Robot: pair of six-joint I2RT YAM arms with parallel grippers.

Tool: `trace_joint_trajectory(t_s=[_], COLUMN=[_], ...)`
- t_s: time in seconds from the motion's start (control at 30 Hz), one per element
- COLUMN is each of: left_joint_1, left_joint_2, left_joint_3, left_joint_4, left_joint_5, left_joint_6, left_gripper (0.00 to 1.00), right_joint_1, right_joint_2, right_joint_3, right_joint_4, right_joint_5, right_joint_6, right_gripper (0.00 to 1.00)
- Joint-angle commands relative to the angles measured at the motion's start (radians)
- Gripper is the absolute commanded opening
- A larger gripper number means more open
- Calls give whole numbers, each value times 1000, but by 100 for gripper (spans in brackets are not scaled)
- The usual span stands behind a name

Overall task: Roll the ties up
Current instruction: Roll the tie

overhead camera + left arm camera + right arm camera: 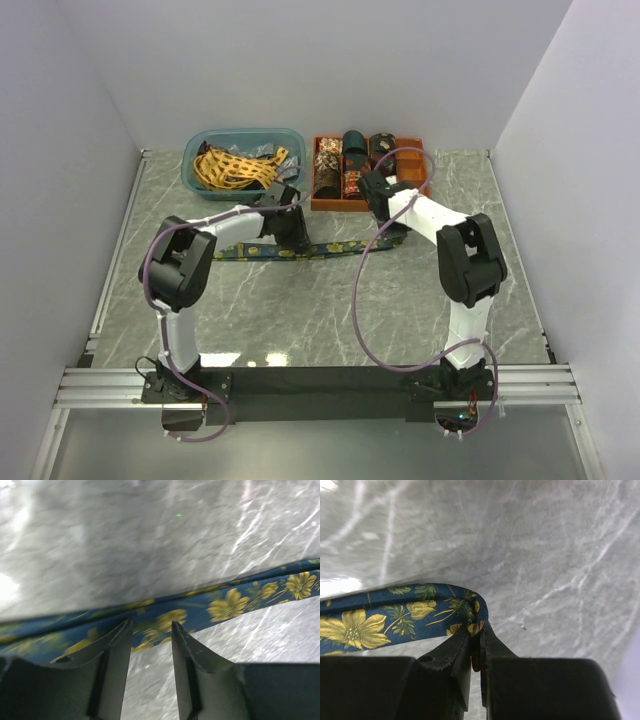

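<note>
A dark navy tie with gold flowers (330,247) lies stretched left to right across the middle of the marble table. My left gripper (288,243) is open, its fingers (120,645) straddling the tie (230,605) from just above. My right gripper (390,232) is shut on the tie's right end (420,612), which folds back over into the pinched jaws (477,630). A yellow lattice tie (232,167) lies in the blue bin. Several rolled ties (340,165) sit in the orange tray.
A blue plastic bin (200,148) stands at the back left with more fabric in it. An orange compartment tray (420,172) stands at the back right. Purple cables (360,300) loop over the table from both arms.
</note>
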Motion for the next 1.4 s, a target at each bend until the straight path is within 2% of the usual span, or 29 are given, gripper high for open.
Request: trace_joint_trajectory(t_s=[0.0,0.17,0.33,0.67,0.83,1.03,1.13,1.17,1.3,1.37], left_joint_1=[27,55,57,57,57,57,57,57,57,57], left_joint_2=[-81,-99,-101,-75,-76,-75,-73,-73,-76,-76], left_joint_3=[-37,-68,-83,-109,-111,-109,-109,-109,-111,-109], left_joint_4=[-42,-41,-39,-10,-5,-2,-1,-1,2,4], left_joint_5=[-38,-40,-37,13,22,20,22,23,22,22], left_joint_6=[6,4,-9,-32,-32,-29,-28,-29,-26,-28], left_gripper=[44,43,36,27,25,25,26,25,26,26], right_joint_1=[23,71,114,210,224,223,221,219,192,183], right_joint_2=[18,59,113,219,233,224,218,213,196,179], right_joint_3=[46,84,135,221,213,178,166,158,144,140], right_joint_4=[-48,-77,-111,-148,-119,-71,-57,-48,-36,-31], right_joint_5=[146,214,270,246,191,77,14,-4,-98,-138], right_joint_6=[-3,-4,5,11,-3,-32,-42,-52,-56,-61], right_gripper=[0,0,0,4,5,11,15,20,25,31])
